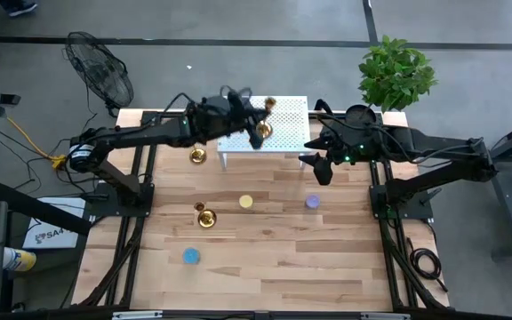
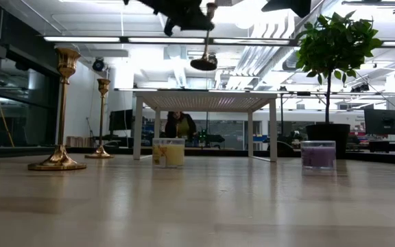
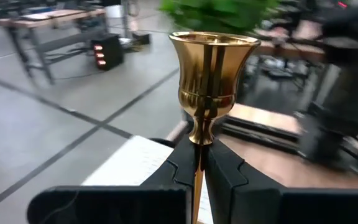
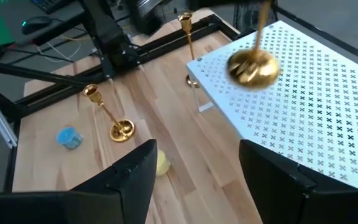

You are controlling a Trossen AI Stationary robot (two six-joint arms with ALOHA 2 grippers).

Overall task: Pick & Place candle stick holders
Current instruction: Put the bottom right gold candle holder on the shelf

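Note:
My left gripper [image 1: 256, 114] is shut on one gold candle stick holder [image 2: 204, 58], which hangs above the white perforated shelf [image 1: 283, 120] at the table's far side. Two more holders stand upright on their round bases on the wood, one by the shelf's left leg [image 1: 198, 156] and one nearer the middle [image 1: 204, 216]. My right gripper [image 1: 320, 171] hovers open to the right of the shelf's near edge with nothing between its fingers [image 4: 135, 180]. My left gripper pinches the holder's thin stem [image 3: 197, 158] between its two fingers, just below the top cup [image 3: 213, 62]. The fingers come about level from the table's left and lie across the stem. The holder hangs upright, its flared base [image 2: 203, 63] clear above the shelf.
A yellow candle [image 1: 245, 202], a purple one [image 1: 312, 202] and a blue one [image 1: 190, 256] sit on the wood nearer the front. A potted plant [image 1: 396, 71] stands at the back right, and a fan [image 1: 100, 71] off the back left corner.

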